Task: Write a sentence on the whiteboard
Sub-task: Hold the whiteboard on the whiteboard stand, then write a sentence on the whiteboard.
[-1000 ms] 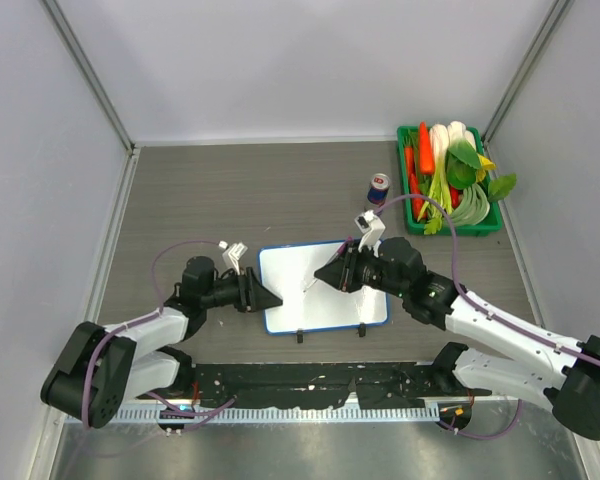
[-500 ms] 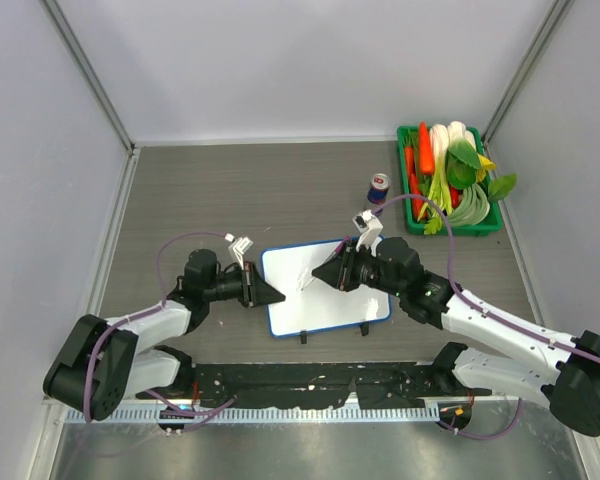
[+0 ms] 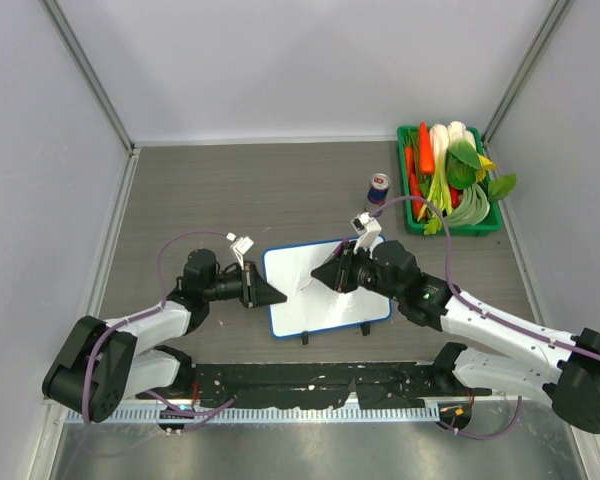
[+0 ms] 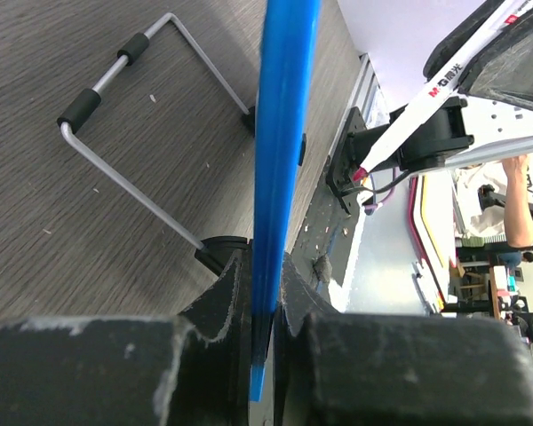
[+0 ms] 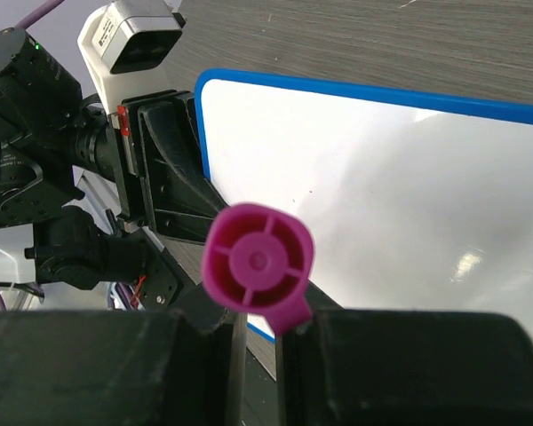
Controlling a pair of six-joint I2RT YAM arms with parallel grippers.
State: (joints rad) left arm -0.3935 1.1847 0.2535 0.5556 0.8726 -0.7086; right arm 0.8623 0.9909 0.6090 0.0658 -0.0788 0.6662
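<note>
A: Where is the whiteboard [image 3: 330, 295]?

B: It stands at a slant on the grey tabletop [image 3: 230, 190], between the two arms and near their bases; the rim is blue, and two small black clips [image 3: 301, 337] sit on the near long edge.

A: What is the left gripper [image 3: 278, 297] doing?

B: It is clamped on the board's left rim; in the left wrist view the blue edge runs straight between its fingers [image 4: 226, 297], pinched tight; a bent wire stand [image 4: 115, 173] with black sleeves props the board up from behind.

A: And the right gripper [image 3: 318, 279]?

B: It is closed around a marker [image 5: 259, 262]; the right wrist view looks down on the marker's round pink end, held between the fingers; the white board face lies below it, with some glare; the marker points down at the board's upper left part; I cannot tell whether its tip touches.

A: Anything else?

B: A green tray [image 3: 455, 230] of vegetables sits at the far right corner; a small can [image 3: 379, 187] stands just left of it, well apart from the board.
</note>
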